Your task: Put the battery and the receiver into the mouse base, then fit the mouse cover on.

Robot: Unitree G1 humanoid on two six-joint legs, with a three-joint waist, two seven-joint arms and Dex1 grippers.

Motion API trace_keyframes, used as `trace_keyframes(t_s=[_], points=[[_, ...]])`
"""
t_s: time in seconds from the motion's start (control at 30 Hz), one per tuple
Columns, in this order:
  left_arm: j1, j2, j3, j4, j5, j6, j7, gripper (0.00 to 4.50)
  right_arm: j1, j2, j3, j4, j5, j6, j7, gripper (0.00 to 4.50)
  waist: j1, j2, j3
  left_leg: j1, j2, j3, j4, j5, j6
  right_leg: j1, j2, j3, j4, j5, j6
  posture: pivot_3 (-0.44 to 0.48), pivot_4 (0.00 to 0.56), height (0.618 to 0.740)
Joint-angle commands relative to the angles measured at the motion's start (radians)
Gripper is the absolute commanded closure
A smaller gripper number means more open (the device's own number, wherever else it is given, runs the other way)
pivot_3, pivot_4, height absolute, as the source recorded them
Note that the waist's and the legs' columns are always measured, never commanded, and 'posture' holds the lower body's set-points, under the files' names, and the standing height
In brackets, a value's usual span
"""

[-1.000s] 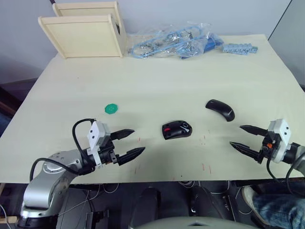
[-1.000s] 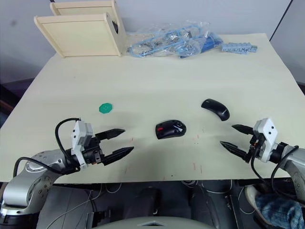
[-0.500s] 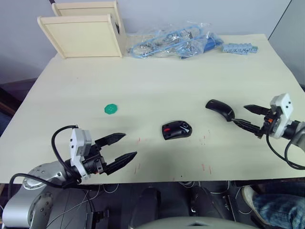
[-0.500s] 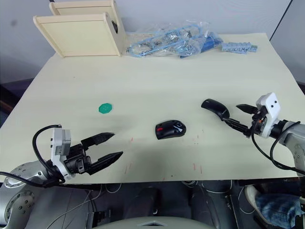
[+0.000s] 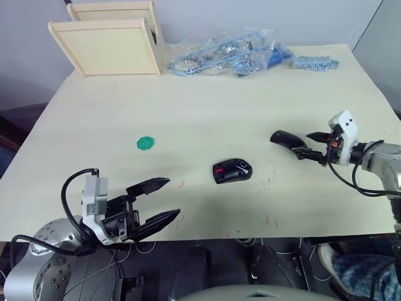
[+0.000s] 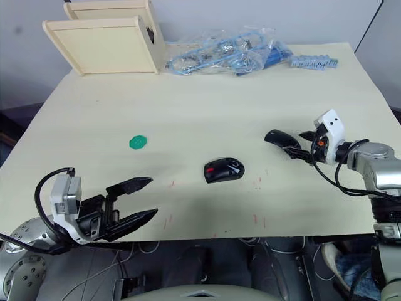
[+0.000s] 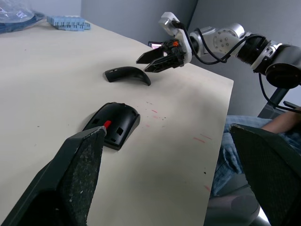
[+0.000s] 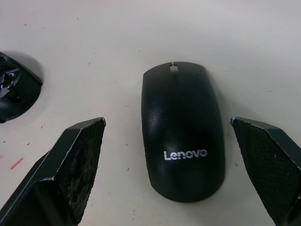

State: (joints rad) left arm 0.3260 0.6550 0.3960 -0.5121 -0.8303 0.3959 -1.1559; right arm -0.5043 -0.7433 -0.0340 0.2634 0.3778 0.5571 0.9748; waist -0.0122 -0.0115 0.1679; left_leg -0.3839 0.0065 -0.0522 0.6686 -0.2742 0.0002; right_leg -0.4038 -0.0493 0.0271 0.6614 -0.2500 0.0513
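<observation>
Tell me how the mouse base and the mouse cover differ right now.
The mouse base shows a red patch; the mouse cover is plain black, printed Lenovo. The base lies mid-table, away from both claws; the cover lies just beyond and below the open fingers of the right claw. Both are black and rest on the table.

A pale wooden table (image 5: 207, 106) carried a black oval mouse base (image 5: 232, 170) at centre, a glossy black cover (image 5: 289, 140) right, a green disc (image 5: 145, 143) left, wooden boxes (image 5: 109, 45) and bagged blue parts (image 5: 229, 52) at top.
</observation>
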Motion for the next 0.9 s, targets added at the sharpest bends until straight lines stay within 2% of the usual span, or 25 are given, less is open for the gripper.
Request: trace_keyframes(t_s=[0.03, 0.4, 0.9], points=[[-0.006, 0.008, 0.001, -0.030, -0.019, -0.014, -0.003, 0.04, -0.036, 0.002, -0.012, 0.050, -0.018, -0.064, 0.027, 0.00, -0.001, 0.000, 0.000, 0.000, 0.000, 0.000, 0.000, 0.000, 0.000, 0.000, 0.000, 0.000, 0.000, 0.000, 0.000, 0.000, 0.150, 0.740], [-0.035, 0.009, -0.026, -0.028, -0.009, -0.017, 0.000, 0.04, -0.075, 0.038, -0.018, 0.231, -0.055, -0.234, 0.118, 0.00, -0.005, 0.000, 0.000, 0.001, 0.000, 0.000, 0.000, 0.000, 0.000, 0.000, 0.000, 0.000, 0.000, 0.000, 0.000, 0.000, 0.150, 0.740], [-0.045, 0.029, -0.025, -0.005, -0.007, -0.024, -0.031, 0.04, -0.134, 0.073, -0.013, 0.376, -0.109, -0.321, 0.151, 0.00, -0.005, 0.000, 0.000, 0.001, 0.000, 0.000, 0.000, 0.000, 0.000, 0.000, 0.000, 0.000, 0.000, 0.000, 0.000, 0.000, 0.150, 0.740]])
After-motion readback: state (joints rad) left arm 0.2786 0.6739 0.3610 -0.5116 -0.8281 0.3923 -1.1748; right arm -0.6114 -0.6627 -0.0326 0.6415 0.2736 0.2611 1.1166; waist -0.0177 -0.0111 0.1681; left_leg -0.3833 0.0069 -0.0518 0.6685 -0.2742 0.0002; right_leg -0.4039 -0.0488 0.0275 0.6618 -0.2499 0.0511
